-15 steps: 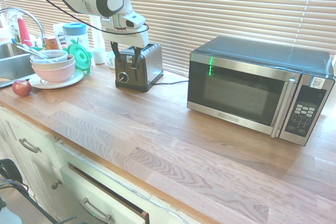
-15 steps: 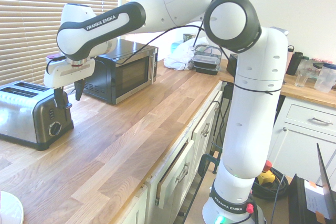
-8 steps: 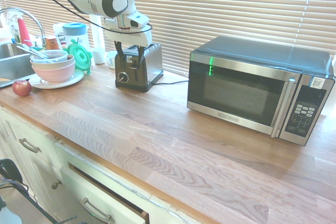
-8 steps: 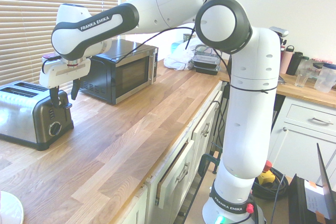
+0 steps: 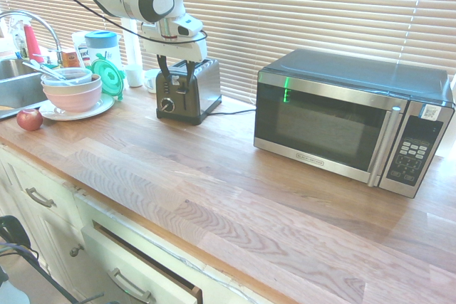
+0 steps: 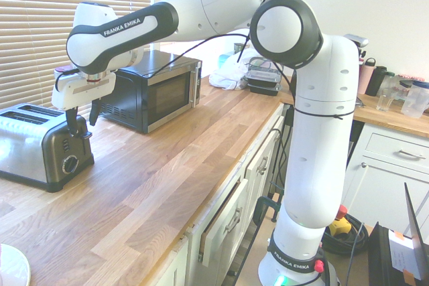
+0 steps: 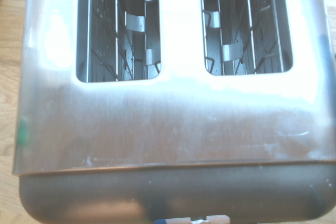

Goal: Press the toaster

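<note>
The toaster (image 5: pixel 201 89) is a small steel box with a black end panel, a round dial and a lever, standing on the wooden counter by the blinds. My gripper (image 5: pixel 176 83) hangs open right at that black end, its two dark fingers (image 5: pixel 163 75) pointing down on either side of the lever area. From the other side, the gripper (image 6: pixel 81 124) sits just above the toaster's (image 6: pixel 30 145) end panel, with nothing held. The wrist view looks straight down on the toaster (image 7: pixel 173 124), showing both empty slots and the dark end edge.
A large steel-and-black microwave (image 5: pixel 345 122) stands to the right of the toaster. On the other side are stacked bowls (image 5: pixel 71 87) on a plate, an apple (image 5: pixel 29 119) and the sink (image 5: pixel 14 83). A drawer (image 5: pixel 139 268) below the counter edge is slightly open.
The gripper has shifted slightly toward the toaster, over its black end. It has hardly moved in the last half second. The toaster has not moved.
</note>
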`<state>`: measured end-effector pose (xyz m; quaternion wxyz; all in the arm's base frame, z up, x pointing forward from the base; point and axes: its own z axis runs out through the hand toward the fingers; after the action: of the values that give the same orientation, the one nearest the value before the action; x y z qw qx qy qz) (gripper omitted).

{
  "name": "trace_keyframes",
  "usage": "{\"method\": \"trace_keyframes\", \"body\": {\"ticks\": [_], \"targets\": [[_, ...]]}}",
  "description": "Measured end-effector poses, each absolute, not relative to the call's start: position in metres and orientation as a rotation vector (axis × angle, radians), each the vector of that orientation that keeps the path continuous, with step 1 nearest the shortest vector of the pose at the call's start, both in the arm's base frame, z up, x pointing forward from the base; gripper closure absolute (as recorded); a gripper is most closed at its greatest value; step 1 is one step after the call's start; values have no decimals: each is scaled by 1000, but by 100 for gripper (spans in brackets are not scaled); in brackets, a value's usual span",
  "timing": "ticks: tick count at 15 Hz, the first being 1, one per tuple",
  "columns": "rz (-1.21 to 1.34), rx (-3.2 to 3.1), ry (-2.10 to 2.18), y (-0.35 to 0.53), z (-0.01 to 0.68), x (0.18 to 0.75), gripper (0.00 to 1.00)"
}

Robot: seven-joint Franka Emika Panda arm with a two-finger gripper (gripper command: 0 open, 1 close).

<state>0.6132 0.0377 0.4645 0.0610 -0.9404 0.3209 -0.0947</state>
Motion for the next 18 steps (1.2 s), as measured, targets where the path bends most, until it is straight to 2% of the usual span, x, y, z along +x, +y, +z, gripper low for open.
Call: {"method": "trace_keyframes", "body": {"ticks": [18], "targets": [[-283,-2834,974,30,466,613,100]]}}
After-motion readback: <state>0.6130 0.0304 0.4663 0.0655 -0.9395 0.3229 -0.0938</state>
